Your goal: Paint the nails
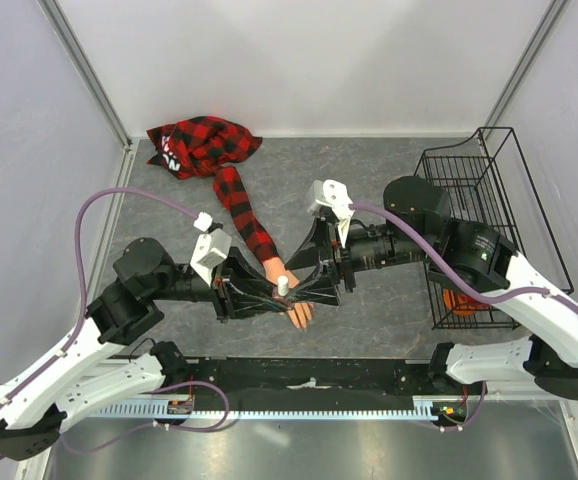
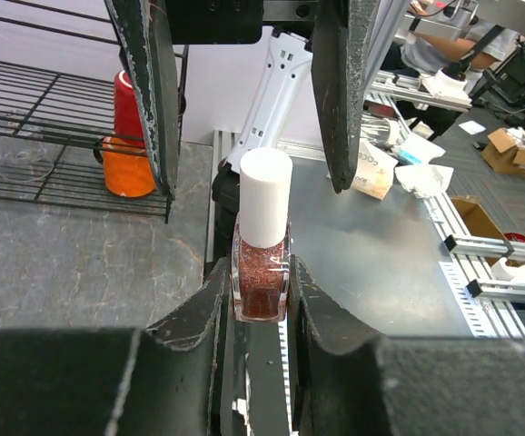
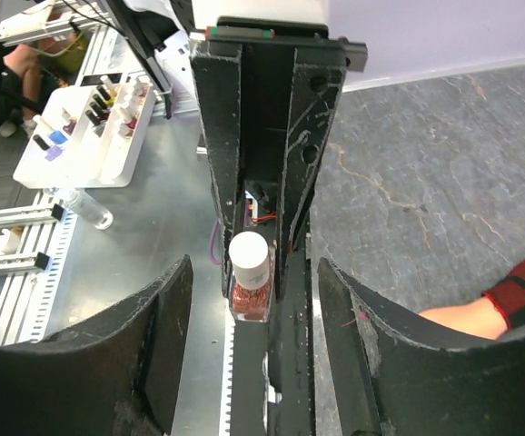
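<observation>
Near the middle of the table (image 1: 389,310), seen from above, we find the two arms meeting tip to tip over the mannequin hand (image 1: 296,311). It lies on the grey, stone-patterned surface and extends from a red-and-black plaid sleeve (image 1: 241,205), which runs back toward the far left corner. We place the nails (image 1: 303,321) at the near end of that hand, just beyond the meeting grippers, though they are too small for us to make out one by one. The left gripper (image 1: 269,293) reaches in from the left with its jaws clamped on the glass body of a nail polish bottle (image 2: 262,289). The bottle stands upright, holds reddish glittery polish, and carries a white cap (image 2: 265,197). The right gripper (image 1: 307,284) comes in from the right with its jaws apart. In the left wrist view we see one finger on either side of the cap, with a gap on both sides and no contact. The right wrist view shows the same layout from the opposite end: the bottle is held between the left arm's dark fingers, and the peach hand and its plaid cuff lie at the lower right. At the table's right edge stands a black wire basket (image 1: 469,190) with an orange and red object (image 2: 128,136) inside it, which we cannot identify further.
</observation>
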